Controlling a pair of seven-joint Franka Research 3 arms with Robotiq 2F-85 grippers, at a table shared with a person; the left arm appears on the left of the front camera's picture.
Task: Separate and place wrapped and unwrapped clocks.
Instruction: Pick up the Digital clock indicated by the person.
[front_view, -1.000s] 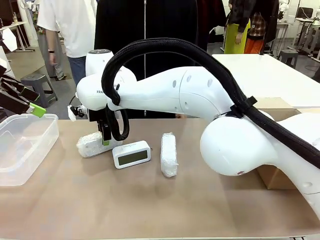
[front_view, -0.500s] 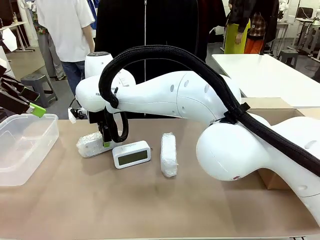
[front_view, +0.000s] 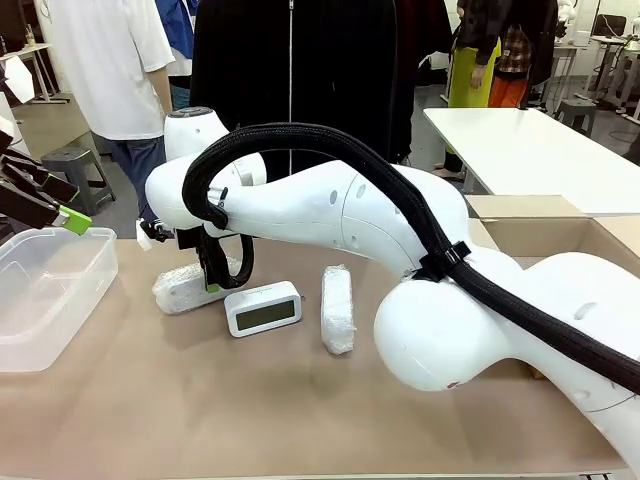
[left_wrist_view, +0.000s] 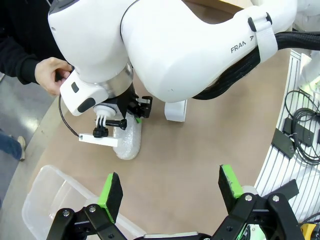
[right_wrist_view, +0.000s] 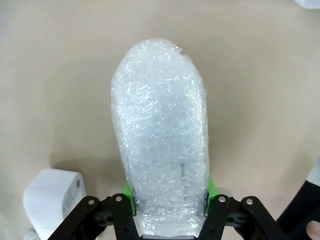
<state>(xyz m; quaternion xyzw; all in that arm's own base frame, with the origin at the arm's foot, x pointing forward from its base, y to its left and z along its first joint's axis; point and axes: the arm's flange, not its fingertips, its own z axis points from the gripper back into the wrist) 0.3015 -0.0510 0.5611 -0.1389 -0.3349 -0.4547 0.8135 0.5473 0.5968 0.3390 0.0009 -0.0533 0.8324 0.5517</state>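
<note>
**Right tool (front_view: 211, 280) clamps the left wrapped clock (front_view: 183, 290)**

Since a second ago the right tool has clenched from spread jaws onto the left wrapped clock, which lies where it lay on the tabletop (front_view: 200, 400). That arm's elbow has swung leftward. The left tool (left_wrist_view: 170, 186) hangs released over the clear bin (front_view: 40, 330) at the left edge. A cardboard box (front_view: 520, 210) sits at the right edge. The tabletop's near strip before the row is bare. Count: two wrapped clocks and one bare clock (front_view: 263, 308); the second wrapped clock (front_view: 338, 308) lies right of the bare one, apart from it.
</note>
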